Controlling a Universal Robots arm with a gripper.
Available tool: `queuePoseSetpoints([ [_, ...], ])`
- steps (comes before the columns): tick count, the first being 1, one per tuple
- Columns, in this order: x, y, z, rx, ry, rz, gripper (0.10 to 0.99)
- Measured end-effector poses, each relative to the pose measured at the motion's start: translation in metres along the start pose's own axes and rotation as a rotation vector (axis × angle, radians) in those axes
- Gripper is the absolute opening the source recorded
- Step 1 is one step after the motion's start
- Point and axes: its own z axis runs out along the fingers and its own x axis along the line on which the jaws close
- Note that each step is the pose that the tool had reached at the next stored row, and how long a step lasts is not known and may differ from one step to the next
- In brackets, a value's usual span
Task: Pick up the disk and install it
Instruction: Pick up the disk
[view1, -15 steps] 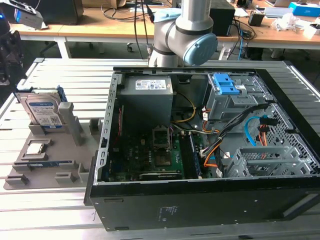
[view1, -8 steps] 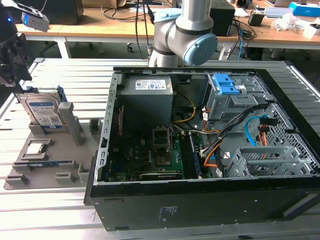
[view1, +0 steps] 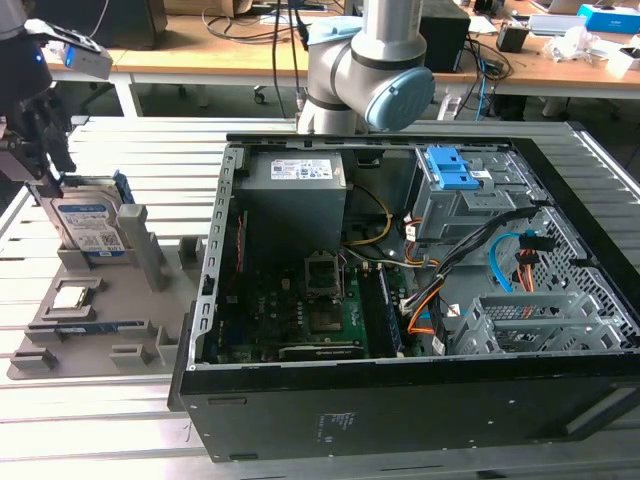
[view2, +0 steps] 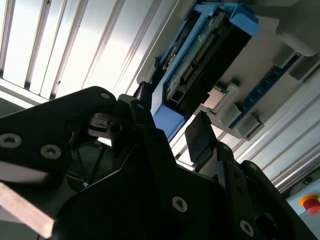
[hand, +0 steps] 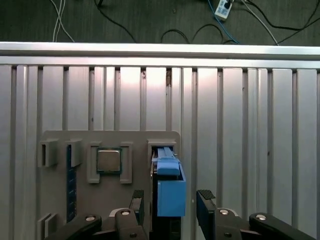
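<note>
Two fingers (hand: 206, 205) of the gripper (hand: 171, 200) stand spread, one on either side of the disk (hand: 170, 187); a gap shows beside the one finger in the first wrist view; nothing is clamped. The disk stands on edge in a slot of the grey holder tray (view1: 35, 325), at the exterior view's left, outside the computer case (view1: 400, 410); its lower part is sunk in the slot; seen edge-on in the first wrist view, its faces are hidden. The gripper's body is cut off by the frame edge in the exterior view; its fingertips are hard to make out there. Also on the tray: a small square chip (hand: 108, 160); a blue strip (hand: 71, 182). The tray rests on a slatted aluminium table (hand: 250, 125). Inside the case is a grey bay with a blue latch (view1: 447, 170).
</note>
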Motion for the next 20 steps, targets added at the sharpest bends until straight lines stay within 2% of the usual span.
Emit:
queuePoseSetpoints([
  [5, -0.0028, -0.0073, 0.0117, 0.000, 0.0036, -0.031, 0.541],
  [11, -0.0060, -0.0084, 0.0270, 0.000, 0.0037, -0.035, 0.541],
  [13, -0.0061, -0.0085, 0.0305, 0.000, 0.0056, -0.034, 0.541],
  [16, -0.0059, -0.0085, 0.0306, 0.000, 0.0112, -0.034, 0.541],
  [19, -0.0060, -0.0085, 0.0309, 0.021, 0.0121, -0.034, 0.541],
  [20, -0.0060, -0.0085, 0.0309, 0.021, 0.0121, -0.034, 0.541],
])
